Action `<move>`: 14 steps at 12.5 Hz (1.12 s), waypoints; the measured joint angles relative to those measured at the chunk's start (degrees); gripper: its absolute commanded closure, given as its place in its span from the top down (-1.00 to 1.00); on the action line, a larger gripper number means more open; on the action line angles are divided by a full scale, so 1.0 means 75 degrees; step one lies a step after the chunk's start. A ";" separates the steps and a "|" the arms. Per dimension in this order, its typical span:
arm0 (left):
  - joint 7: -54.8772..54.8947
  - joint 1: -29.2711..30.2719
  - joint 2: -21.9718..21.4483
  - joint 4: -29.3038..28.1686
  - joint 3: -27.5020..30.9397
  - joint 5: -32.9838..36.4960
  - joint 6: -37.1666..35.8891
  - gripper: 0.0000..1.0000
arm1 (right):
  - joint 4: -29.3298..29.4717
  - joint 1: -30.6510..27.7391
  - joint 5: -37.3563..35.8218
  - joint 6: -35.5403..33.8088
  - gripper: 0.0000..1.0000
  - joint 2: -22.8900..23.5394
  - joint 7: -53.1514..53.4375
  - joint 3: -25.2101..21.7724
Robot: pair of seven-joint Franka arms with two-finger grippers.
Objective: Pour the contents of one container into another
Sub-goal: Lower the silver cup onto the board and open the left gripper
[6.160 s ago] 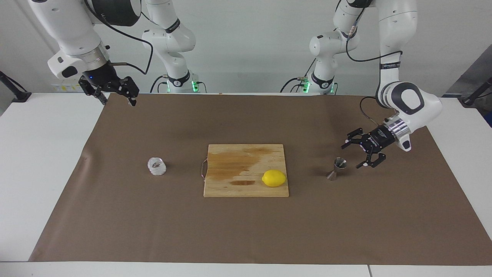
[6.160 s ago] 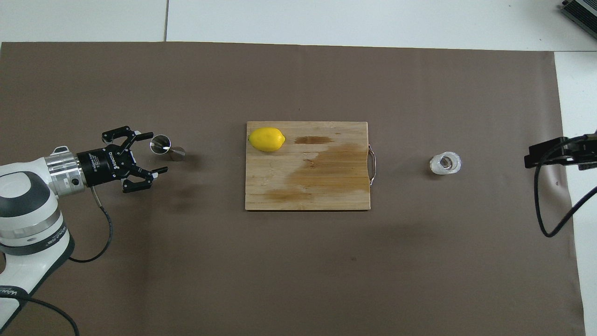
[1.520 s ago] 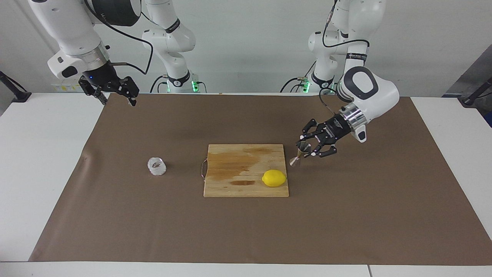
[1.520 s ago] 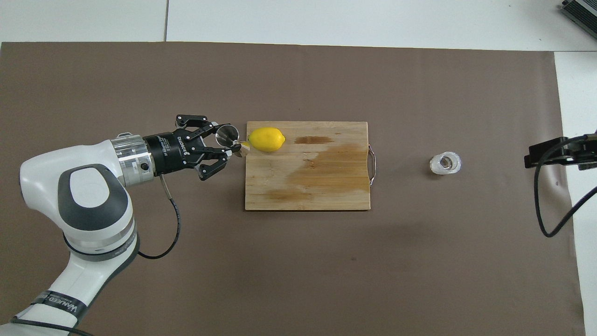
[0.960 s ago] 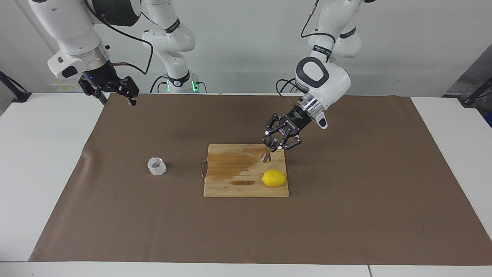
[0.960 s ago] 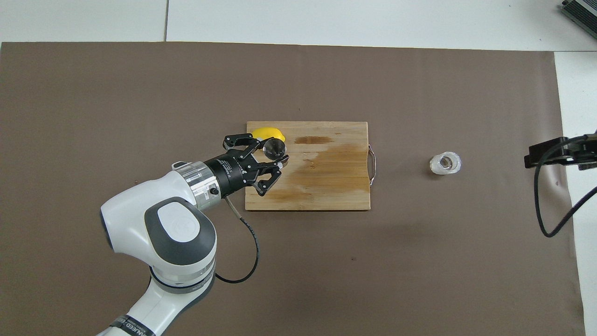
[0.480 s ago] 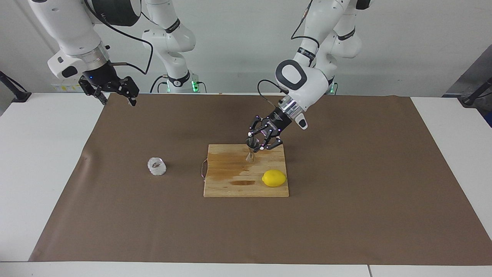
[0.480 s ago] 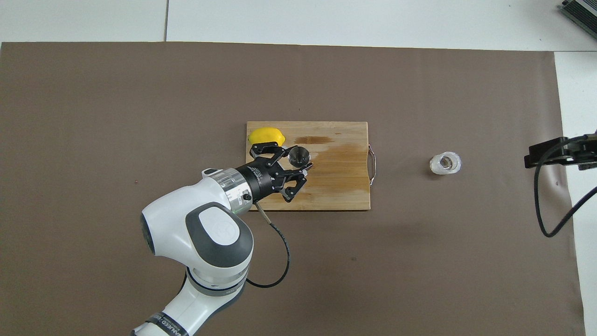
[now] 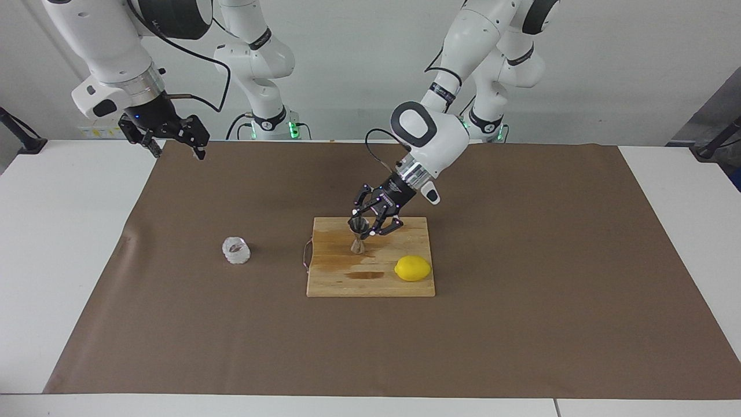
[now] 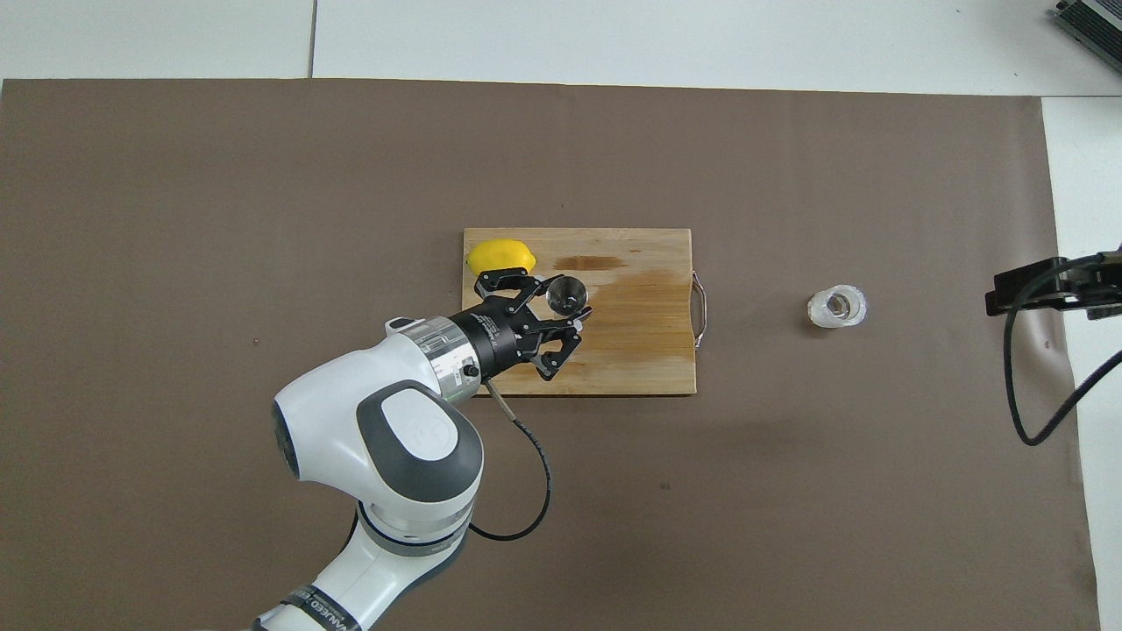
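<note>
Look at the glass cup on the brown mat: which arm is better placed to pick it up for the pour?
Probably the right. Its open claw waits at the glass cup's end of the table, while the left claw is shut on the jigger over the cutting board.

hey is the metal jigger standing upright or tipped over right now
Upright. The jigger is held by the left gripper over the cutting board, wide mouth up, narrow waist and lower cone pointing down; the overhead view shows its round open mouth.
</note>
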 measured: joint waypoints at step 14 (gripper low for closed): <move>0.0110 -0.0144 0.0277 0.0163 -0.0005 0.0119 0.0176 0.37 | 0.0000 0.0000 0.0000 0.0000 1.00 0.0000 0.0000 0.0000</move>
